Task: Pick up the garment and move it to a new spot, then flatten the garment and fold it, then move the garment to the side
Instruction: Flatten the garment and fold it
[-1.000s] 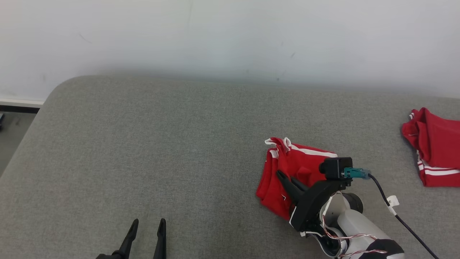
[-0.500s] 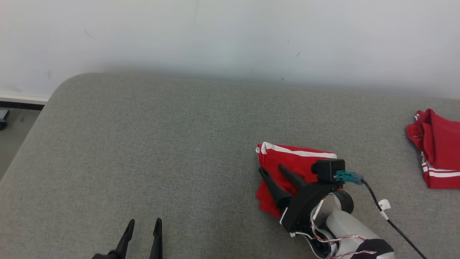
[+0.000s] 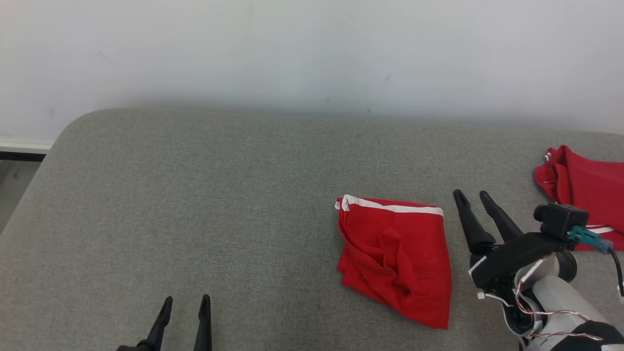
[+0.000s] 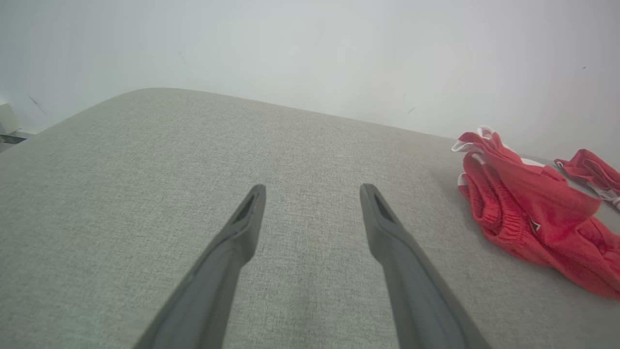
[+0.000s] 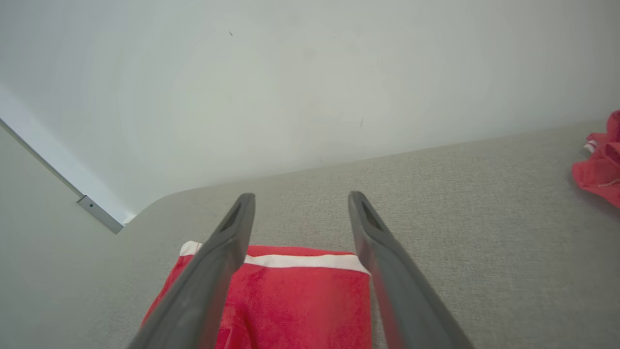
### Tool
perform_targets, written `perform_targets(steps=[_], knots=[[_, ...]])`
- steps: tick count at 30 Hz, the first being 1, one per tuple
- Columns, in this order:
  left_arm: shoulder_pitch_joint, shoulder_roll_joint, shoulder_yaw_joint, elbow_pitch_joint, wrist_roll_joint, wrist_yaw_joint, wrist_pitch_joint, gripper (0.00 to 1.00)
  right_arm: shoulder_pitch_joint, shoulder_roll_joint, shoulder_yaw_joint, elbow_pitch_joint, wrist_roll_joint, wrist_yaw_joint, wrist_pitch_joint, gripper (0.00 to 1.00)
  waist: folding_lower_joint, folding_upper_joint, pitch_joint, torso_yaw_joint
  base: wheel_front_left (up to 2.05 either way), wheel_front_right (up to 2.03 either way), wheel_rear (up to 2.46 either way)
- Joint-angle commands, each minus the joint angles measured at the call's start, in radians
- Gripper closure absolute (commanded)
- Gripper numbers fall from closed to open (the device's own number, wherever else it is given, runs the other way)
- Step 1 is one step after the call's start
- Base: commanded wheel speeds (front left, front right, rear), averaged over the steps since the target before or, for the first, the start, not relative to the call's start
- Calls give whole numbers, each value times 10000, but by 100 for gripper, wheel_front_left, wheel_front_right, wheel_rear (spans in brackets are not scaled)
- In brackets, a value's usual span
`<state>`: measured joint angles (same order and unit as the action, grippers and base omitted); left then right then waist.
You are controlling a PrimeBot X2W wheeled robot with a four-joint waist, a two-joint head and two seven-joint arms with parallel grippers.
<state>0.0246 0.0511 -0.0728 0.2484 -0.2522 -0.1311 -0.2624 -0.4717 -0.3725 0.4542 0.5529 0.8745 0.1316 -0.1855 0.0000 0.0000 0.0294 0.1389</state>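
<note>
The garment (image 3: 397, 256) is red with a white stripe along its far edge, folded into a rough square and lying on the grey cushion (image 3: 219, 195). It also appears at the right of the left wrist view (image 4: 528, 228) and at the bottom of the right wrist view (image 5: 290, 300). My right gripper (image 3: 473, 196) stands open just right of the garment, apart from it, nothing between its fingers (image 5: 232, 232). Down at the lower left, my left gripper (image 3: 187, 301) is open over bare cushion, well left of the garment.
A second red garment with white stripes (image 3: 580, 187) lies at the cushion's far right edge. A pale wall (image 3: 312, 53) runs behind the cushion. The cushion's rounded left corner (image 3: 73, 126) drops to floor. Bare cushion spreads across the left and middle.
My right gripper opened, let go of the garment and pulled away to the right. The garment now lies rumpled and folded with its white stripe at the far edge. The left gripper stayed put.
</note>
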Motion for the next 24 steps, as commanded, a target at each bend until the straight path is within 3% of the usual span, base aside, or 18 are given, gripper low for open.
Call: perform_targets(steps=[1, 3, 4, 14, 24], knots=[[134, -13, 75, -76, 50, 9, -26, 0, 194, -48, -111, 64, 23, -22, -68, 18, 0, 0, 17, -3, 0, 0, 0], [148, -16, 115, -105, 82, 9, -26, 0, 353, -223, -300, 295, -176, -22, -105, 91, 0, 0, 42, 8, 0, 0, 0], [149, -16, 148, -111, 100, 9, -26, 0, 448, -242, -356, 422, -249, -22, -112, 100, 0, 0, 52, 18, 0, 0, 0], [-66, -13, 204, -110, 229, 9, -26, 0, 533, 242, 70, 1864, -737, -22, -178, 100, 0, 0, 222, 284, 0, 0, 0], [-133, -15, 204, -83, 234, 9, -26, 0, 8, 807, 1423, 3036, -890, -23, -161, 100, 0, 0, 289, 659, 0, 0, 0]])
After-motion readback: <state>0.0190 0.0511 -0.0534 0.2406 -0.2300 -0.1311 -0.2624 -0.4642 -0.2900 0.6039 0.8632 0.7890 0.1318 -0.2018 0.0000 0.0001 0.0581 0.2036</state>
